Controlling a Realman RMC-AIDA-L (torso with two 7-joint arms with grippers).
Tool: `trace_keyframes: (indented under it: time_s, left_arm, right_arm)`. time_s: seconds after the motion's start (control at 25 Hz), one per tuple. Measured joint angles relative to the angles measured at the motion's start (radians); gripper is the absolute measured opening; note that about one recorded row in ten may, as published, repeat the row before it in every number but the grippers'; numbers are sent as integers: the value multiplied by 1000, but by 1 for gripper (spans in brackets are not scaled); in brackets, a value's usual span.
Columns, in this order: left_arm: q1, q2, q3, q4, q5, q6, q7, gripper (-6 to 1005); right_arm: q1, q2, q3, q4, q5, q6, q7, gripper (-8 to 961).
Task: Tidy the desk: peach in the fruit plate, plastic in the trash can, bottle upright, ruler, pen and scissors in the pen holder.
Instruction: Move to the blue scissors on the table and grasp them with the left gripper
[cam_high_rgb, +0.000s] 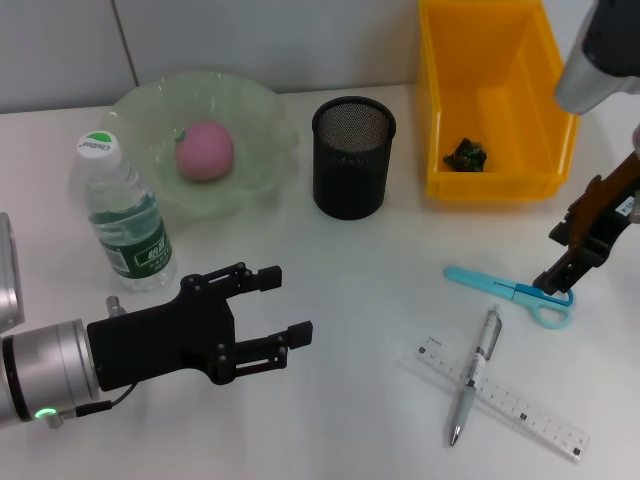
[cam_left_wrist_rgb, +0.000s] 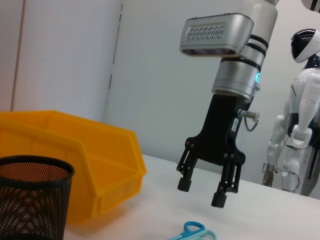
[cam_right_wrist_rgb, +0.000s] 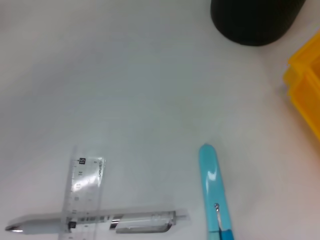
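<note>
A pink peach (cam_high_rgb: 205, 150) lies in the green fruit plate (cam_high_rgb: 255, 110). The bottle (cam_high_rgb: 125, 215) stands upright beside it. A black mesh pen holder (cam_high_rgb: 352, 155) stands mid-table. Dark green plastic (cam_high_rgb: 466, 155) lies in the yellow bin (cam_high_rgb: 440, 120). Blue scissors (cam_high_rgb: 510, 292), a pen (cam_high_rgb: 475, 375) and a clear ruler (cam_high_rgb: 520, 408) lie flat at the right, the pen across the ruler. My right gripper (cam_high_rgb: 556, 262) hovers open just above the scissors' handles; it also shows open in the left wrist view (cam_left_wrist_rgb: 201, 192). My left gripper (cam_high_rgb: 283, 305) is open and empty at the front left.
The right wrist view shows the scissors' blade (cam_right_wrist_rgb: 212, 175), pen (cam_right_wrist_rgb: 100, 222), ruler (cam_right_wrist_rgb: 82, 195), pen holder (cam_right_wrist_rgb: 255, 20) and bin corner (cam_right_wrist_rgb: 305, 85). The left wrist view shows the pen holder (cam_left_wrist_rgb: 30, 200), bin (cam_left_wrist_rgb: 75, 150) and a scissors handle (cam_left_wrist_rgb: 192, 231).
</note>
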Motion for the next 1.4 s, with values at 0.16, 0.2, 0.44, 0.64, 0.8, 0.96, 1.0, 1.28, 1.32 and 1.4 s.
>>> trace_keyframes:
  time_s: [0.16, 0.2, 0.44, 0.64, 0.8, 0.96, 1.0, 1.28, 1.32, 1.4]
  left_arm:
    - [0, 0, 0, 0, 0, 0, -3, 782]
    - [0, 0, 0, 0, 0, 0, -3, 782]
    - [5, 0, -1, 0, -1, 0, -4, 782]
    - [6, 0, -2, 0, -1, 0, -4, 781]
    - [6, -1, -2, 0, -4, 0, -4, 781]
    - [7, -2, -2, 0, -10, 0, -4, 782]
    - [8, -2, -2, 0, -11, 0, -4, 782]
    - [7, -1, -2, -9, -13, 0, 1, 781]
    - [7, -2, -2, -11, -12, 0, 2, 781]
    - [7, -2, -1, -12, -12, 0, 2, 781]
  right_arm:
    - [17, 2, -42, 38, -6, 33, -8, 782]
    - [19, 2, -51, 43, -8, 39, -9, 782]
    - [25, 15, -96, 80, -39, 104, -11, 782]
    - [30, 33, -101, 93, -57, 135, -20, 783]
    - [34, 46, -109, 103, -69, 158, -23, 783]
    - [35, 55, -116, 110, -87, 172, -23, 758]
    - [35, 56, -117, 110, -89, 174, -23, 750]
    - [35, 58, -118, 124, -92, 184, -24, 692]
    - [36, 61, -121, 129, -92, 186, -23, 684]
    - [36, 63, -123, 130, -92, 187, -24, 668]
